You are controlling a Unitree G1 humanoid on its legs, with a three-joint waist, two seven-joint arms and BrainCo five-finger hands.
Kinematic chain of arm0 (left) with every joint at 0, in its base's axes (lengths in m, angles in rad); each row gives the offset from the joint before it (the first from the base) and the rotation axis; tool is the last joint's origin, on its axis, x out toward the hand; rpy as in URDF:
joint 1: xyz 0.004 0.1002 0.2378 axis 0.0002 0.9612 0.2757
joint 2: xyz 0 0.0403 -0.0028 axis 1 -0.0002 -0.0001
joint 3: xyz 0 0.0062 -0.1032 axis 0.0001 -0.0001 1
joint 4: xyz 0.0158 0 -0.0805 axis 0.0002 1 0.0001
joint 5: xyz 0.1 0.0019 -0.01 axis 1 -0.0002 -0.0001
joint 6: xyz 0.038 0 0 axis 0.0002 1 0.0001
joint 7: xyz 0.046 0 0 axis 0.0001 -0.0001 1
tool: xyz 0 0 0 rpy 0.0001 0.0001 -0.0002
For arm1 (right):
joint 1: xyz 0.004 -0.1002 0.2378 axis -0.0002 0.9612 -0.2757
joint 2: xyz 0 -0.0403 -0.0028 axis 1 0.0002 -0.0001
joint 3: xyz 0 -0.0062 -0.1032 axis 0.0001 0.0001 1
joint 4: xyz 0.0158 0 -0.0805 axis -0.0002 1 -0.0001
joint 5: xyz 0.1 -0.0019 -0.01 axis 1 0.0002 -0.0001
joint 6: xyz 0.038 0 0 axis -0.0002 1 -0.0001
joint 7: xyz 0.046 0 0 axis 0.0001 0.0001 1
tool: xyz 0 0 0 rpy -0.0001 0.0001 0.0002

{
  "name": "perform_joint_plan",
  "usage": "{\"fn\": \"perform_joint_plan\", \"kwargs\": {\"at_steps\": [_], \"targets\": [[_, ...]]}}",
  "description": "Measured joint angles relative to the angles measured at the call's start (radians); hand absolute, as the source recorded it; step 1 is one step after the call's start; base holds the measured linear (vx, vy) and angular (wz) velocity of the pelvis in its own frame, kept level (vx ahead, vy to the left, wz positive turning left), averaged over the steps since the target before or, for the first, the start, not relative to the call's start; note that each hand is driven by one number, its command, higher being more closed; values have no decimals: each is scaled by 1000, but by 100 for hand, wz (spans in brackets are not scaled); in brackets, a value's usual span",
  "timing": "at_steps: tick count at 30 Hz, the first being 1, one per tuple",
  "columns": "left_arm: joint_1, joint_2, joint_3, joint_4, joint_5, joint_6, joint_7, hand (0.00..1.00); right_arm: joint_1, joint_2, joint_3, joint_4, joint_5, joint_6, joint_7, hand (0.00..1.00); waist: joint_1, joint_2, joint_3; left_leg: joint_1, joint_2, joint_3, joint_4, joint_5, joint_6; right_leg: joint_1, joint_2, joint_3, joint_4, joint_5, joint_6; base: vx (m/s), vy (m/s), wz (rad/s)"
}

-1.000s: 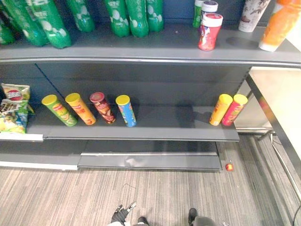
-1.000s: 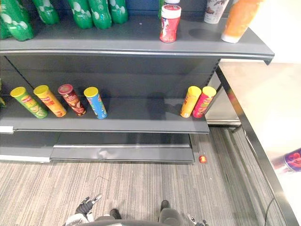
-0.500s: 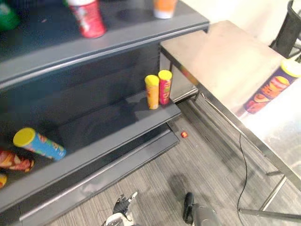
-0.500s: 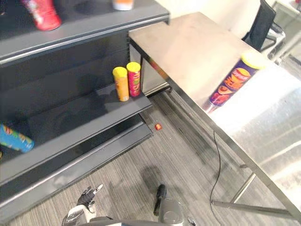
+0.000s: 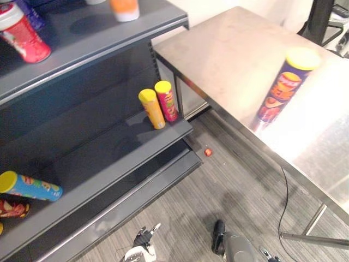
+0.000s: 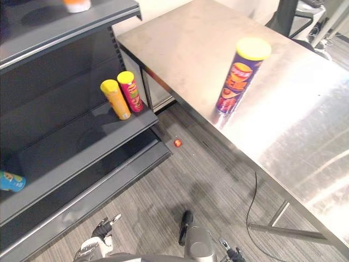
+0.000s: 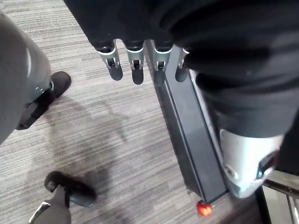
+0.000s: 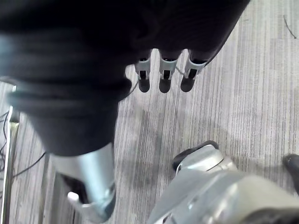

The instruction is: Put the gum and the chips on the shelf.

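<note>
On table [image 6: 305, 120], chips can [image 6: 238, 76]; above floor [image 7: 117, 140], left hand [image 7: 135, 60], right hand [image 8: 163, 72], straight-fingered.

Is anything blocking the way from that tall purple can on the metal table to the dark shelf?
Nothing visible does. The tall purple can with a yellow lid stands alone on the steel table, and the dark lower shelf has bare room.

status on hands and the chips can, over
Left hand and right hand open, empty, hanging over floor. Purple chips can upright on steel table, untouched. Small red object on floor beside shelf.
</note>
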Motion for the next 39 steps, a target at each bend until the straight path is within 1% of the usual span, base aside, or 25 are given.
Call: {"fn": "perform_joint_plan", "kwargs": {"at_steps": [1, 2, 3, 4, 5, 6, 7, 8, 9, 10, 11, 13, 15, 17, 19, 20, 21, 22, 23, 26, 27, 30, 32, 34, 39], "targets": [[2, -3, 0, 0, 1, 0, 0, 0, 9, 1, -2, -1, 0, -1, 0, 0, -5, 0, 2, 14, 14, 9, 19, 0, 0, 0, 4, 5, 25, -32, 2, -48, -106, -22], [2, -9, 0, 0, 0, 0, 0, 0, 14, 1, -9, -1, 1, -1, -1, 0, -12, 2, 4, 24, 44, 30, 69, 1, 1, -2, 11, 11, 45, -53, -11, -33, -119, -21], [3, -11, 0, 0, 0, 0, 0, 0, 14, 1, -11, -1, 1, -1, -1, 0, -13, 4, 5, 26, 51, 34, 81, 1, 2, -1, 14, 13, 47, -56, -15, -9, -131, -31], [6, -16, -1, 0, 0, 1, -1, 0, 14, 1, -22, -2, 1, -2, -1, 0, -19, 7, 6, 31, 84, 45, 140, 11, 15, 2, 25, 24, 52, -65, -30, 3, -167, -46], [9, -26, 0, -1, -1, 1, -1, 0, 18, 1, -40, -3, 1, -3, -2, 0, -18, 15, 2, 32, 131, 45, 224, 37, 52, 6, 42, 45, 52, -71, -39, 3, -143, -50], [9, -30, 1, -1, -2, 1, -1, 0, 20, 0, -39, -5, 1, -4, -2, 0, -17, 17, 2, 33, 139, 40, 240, 46, 65, 7, 46, 52, 52, -72, -41, 23, -146, -55], [14, -39, 6, -1, -7, 1, -1, 0, 23, -1, -39, -10, 2, -6, -3, 0, -15, 22, 2, 30, 158, 4, 284, 70, 99, 20, 58, 77, 50, -72, -43, 70, -111, -77], [21, -46, 23, -8, -12, -2, -1, 0, 27, -1, -33, -24, 2, -12, -8, 0, -13, 16, 5, -33, 162, -199, 368, 63, 118, 42, 82, 142, 32, -67, -52, 87, -120, -89], [22, -48, 21, -10, -12, -2, -1, 0, 23, -3, -28, -25, 2, -15, -8, 0, -15, 19, 3, -67, 131, -296, 383, 12, 95, 48, 84, 164, 22, -64, -55, 122, -48, -110], [25, -52, 15, -17, -13, -2, 0, 0, 16, -18, -27, -22, 2, -15, -9, 0, -15, 24, 2, -112, 48, -462, 374, -68, 64, 79, 85, 204, -16, -45, -48, 116, 21, -104], [35, -52, -8, -20, -14, -8, 0, 0, 17, -25, -24, -23, 2, -16, -10, 0, -12, 29, -1, -130, -14, -539, 344, -113, 54, 116, 91, 246, -54, -29, -45, 118, 41, -104], [40, -49, -22, -22, -32, -23, 0, 0, 17, -29, -2, -23, 1, -16, -9, 0, -5, 29, -1, -150, -64, -590, 266, -129, 43, 149, 101, 302, -75, -25, -39, 77, 64, -93], [40, -51, -22, -33, -41, -27, -1, 0, 13, -29, 9, -25, 0, -17, -8, 0, 14, 33, -4, -185, -85, -656, 163, -129, 42, 151, 116, 359, -74, -24, -36, 80, 131, -107], [39, -50, -22, -40, -40, -28, -1, 0, 15, -29, 25, -27, 0, -18, -6, 0, 21, 30, -5, -216, -107, -711, 71, -125, 42, 157, 115, 405, -68, -27, -22, 104, 182, -89], [40, -51, -22, -40, -39, -39, -1, 0, 34, -30, 44, -31, 0, -21, -5, 0, 35, 29, -9, -218, -137, -745, -5, -95, 55, 162, 104, 454, -42, -43, 7, 130, 282, -67], [49, -55, -22, -37, -38, -38, 0, 0, 39, -31, 49, -33, 0, -22, -1, 0, 34, 44, -19, -216, -145, -747, -46, -41, 60, 158, 109, 471, -28, -58, 31, 111, 314, -44], [50, -60, -22, -36, -38, -38, 0, 0, 43, -32, 50, -36, 0, -23, 1, 0, 34, 55, -25, -215, -147, -746, -65, -20, 51, 155, 114, 475, -22, -65, 42, 119, 352, -34], [50, -53, -23, -26, -34, -38, 1, 0, 42, -19, 51, -34, 0, -22, 1, 0, 35, 33, -44, -199, -176, -726, -86, -35, 32, 144, 85, 496, -4, -80, 64, 118, 343, -17], [52, -33, -36, -17, -30, -38, 2, 0, 45, 6, 52, -32, 0, -22, 4, 0, 34, 9, -66, -198, -208, -709, -110, -39, 40, 140, 52, 499, -24, -78, 76, 116, 330, -8], [58, -3, -43, -6, -1, -37, 4, 0, 53, 31, 49, -29, -2, -16, 6, 0, 38, -28, -92, -177, -264, -679, -159, -41, 55, 162, -2, 510, -100, -50, 116, 105, 260, -10], [62, 1, -49, -4, 2, -37, 4, 0, 54, 30, 48, -27, -3, -16, 6, 0, 36, -30, -95, -170, -272, -675, -166, -43, 58, 170, -8, 512, -113, -46, 121, 96, 186, -20], [80, 9, -81, 8, 9, -36, 2, 0, 54, 29, 37, -21, -9, -15, 6, 0, 36, -28, -114, -136, -297, -641, -198, -49, 68, 194, -23, 521, -163, -17, 135, 82, 123, -32], [80, 5, -82, 27, 10, -37, 0, 0, 53, 29, -5, -16, -7, -14, 6, 0, 39, -6, -121, -130, -303, -621, -215, -49, 68, 194, -25, 522, -200, 13, 136, 37, 52, -32], [80, 3, -83, 35, 10, -36, 0, 0, 53, 29, -47, 6, 0, -11, 4, 0, 37, 2, -125, -128, -304, -617, -222, -49, 68, 194, -25, 523, -214, 17, 137, 6, -6, -15], [80, 1, -79, 37, 10, -37, -5, 0, 53, 20, -191, 25, 41, 1, 1, 0, 41, 2, -127, -118, -295, -602, -232, -48, 68, 196, -8, 533, -233, 35, 131, -19, -32, -13]]}}
